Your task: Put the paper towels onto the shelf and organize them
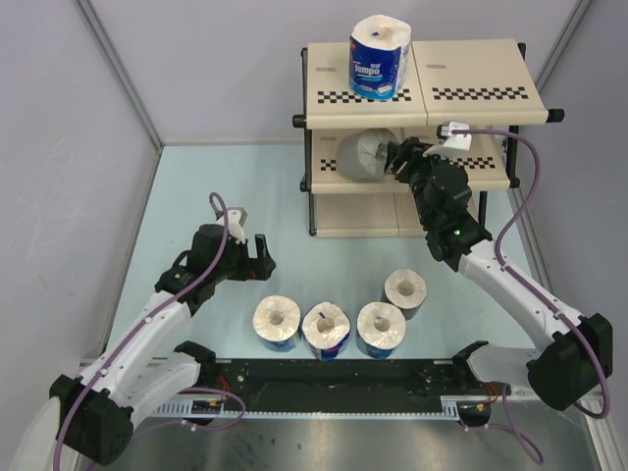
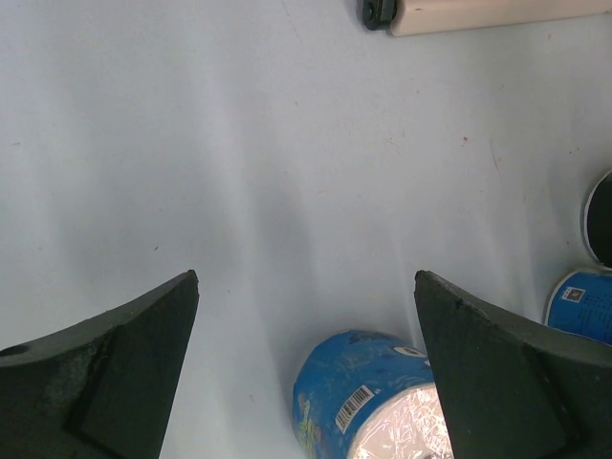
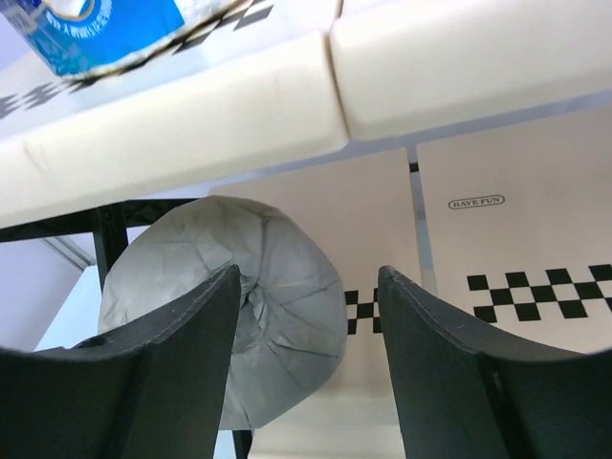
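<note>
The shelf stands at the back of the table. One blue-wrapped paper towel roll stands upright on its top tier. On the middle tier lies a grey roll on its side. My right gripper is at that tier, open, and the grey roll sits ahead, partly behind the left finger. Three blue-wrapped rolls and a darker one stand on the table. My left gripper hangs open above the table, with a blue roll below it, not held.
The shelf's bottom tier and the right halves of the upper tiers carry nothing that I can see. A shelf foot shows at the top of the left wrist view. Grey walls close the table on both sides.
</note>
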Controlling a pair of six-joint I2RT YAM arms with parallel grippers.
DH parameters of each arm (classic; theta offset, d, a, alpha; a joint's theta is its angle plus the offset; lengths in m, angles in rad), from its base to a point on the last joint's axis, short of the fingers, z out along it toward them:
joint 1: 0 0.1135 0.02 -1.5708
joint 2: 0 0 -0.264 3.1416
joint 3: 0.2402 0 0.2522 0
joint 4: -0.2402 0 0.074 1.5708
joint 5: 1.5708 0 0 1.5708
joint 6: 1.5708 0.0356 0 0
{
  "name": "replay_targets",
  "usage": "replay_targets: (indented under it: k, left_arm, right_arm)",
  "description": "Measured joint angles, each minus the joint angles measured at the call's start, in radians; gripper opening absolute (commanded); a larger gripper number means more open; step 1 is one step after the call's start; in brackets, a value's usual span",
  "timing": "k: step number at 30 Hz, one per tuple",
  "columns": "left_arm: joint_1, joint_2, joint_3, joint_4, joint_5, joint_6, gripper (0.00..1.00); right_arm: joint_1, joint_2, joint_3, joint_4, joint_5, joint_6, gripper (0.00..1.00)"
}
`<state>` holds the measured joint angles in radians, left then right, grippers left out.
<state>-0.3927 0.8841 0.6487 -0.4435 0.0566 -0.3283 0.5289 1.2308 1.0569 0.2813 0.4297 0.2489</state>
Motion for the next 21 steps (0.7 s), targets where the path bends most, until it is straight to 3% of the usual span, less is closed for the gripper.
replay_targets:
  k: [21]
  left_arm:
    - [0.0,0.0,0.0,0.0,0.0,0.0,1.0]
  right_arm:
    - [-0.008,0.002,0.002,-0.027,-0.062,0.013,0.69]
